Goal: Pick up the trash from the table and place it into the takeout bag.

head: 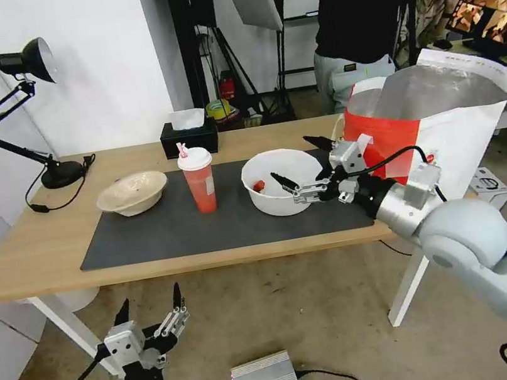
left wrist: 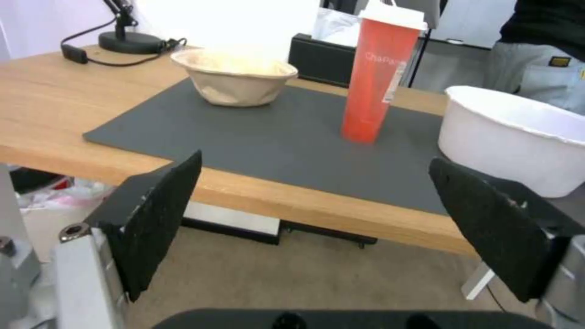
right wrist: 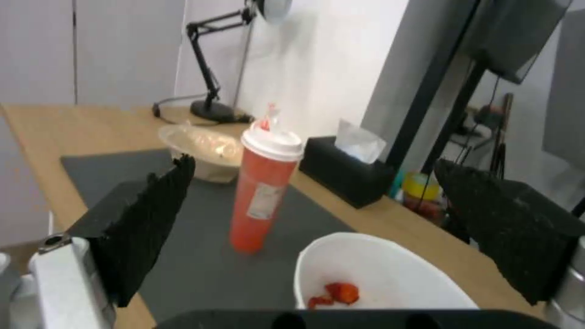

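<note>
Your right gripper (head: 303, 163), fingers spread and empty, is held high, with the white bowl below and ahead on the mat (head: 171, 231); the takeout bag (head: 439, 118) gapes alongside. Your left gripper (head: 150, 304) waits released in front of the table (head: 14, 245).

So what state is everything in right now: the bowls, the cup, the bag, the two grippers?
White bowl: upright on the mat, red scraps inside.
Beige bowl: upright on the mat, crumpled.
Red cup: upright, lid and straw on.
Takeout bag: open, at the table's right end.
Tissue box: tissue sticking out.
Right gripper: open, above and short of the white bowl.
Left gripper: open, in front of the table edge.
</note>
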Available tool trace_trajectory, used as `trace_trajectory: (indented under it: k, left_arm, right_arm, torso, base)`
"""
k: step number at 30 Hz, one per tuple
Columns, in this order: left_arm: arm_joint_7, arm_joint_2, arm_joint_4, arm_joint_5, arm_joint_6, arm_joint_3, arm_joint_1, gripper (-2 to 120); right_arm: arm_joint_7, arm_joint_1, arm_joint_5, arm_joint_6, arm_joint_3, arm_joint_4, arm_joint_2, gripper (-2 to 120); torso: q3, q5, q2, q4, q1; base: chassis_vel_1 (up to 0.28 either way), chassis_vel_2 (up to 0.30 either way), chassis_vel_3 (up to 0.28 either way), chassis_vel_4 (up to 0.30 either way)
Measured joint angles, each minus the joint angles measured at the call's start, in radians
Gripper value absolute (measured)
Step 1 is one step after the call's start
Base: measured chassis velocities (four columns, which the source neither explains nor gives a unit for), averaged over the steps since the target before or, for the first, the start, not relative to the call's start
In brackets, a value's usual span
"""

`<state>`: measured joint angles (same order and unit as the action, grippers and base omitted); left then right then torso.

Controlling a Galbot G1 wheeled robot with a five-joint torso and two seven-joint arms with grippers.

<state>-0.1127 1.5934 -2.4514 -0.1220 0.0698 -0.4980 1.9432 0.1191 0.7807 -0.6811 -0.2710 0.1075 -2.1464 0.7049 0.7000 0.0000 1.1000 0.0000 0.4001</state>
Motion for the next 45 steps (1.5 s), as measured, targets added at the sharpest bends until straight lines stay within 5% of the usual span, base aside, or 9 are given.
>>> trace_trajectory:
  k: [19,45]
  left_arm:
    - [-0.003,0.0,0.016,-0.002,-0.008,0.006,-0.012,100]
    - [-0.008,0.002,0.02,-0.007,-0.037,0.009,-0.008,100]
  right_arm:
    - [0.336,-0.395,0.002,-0.118,-0.219,0.235,-0.043,100]
    - [0.629,-0.578,0.065,-0.021,-0.342,0.386,-0.042,100]
  torso:
    - [0.0,0.0,0.0,0.0001,0.0]
    - [0.0,0.0,0.0,0.0,0.0]
  base:
    - [0.0,0.0,0.0,0.0]
    - [0.0,0.0,0.0,0.0]
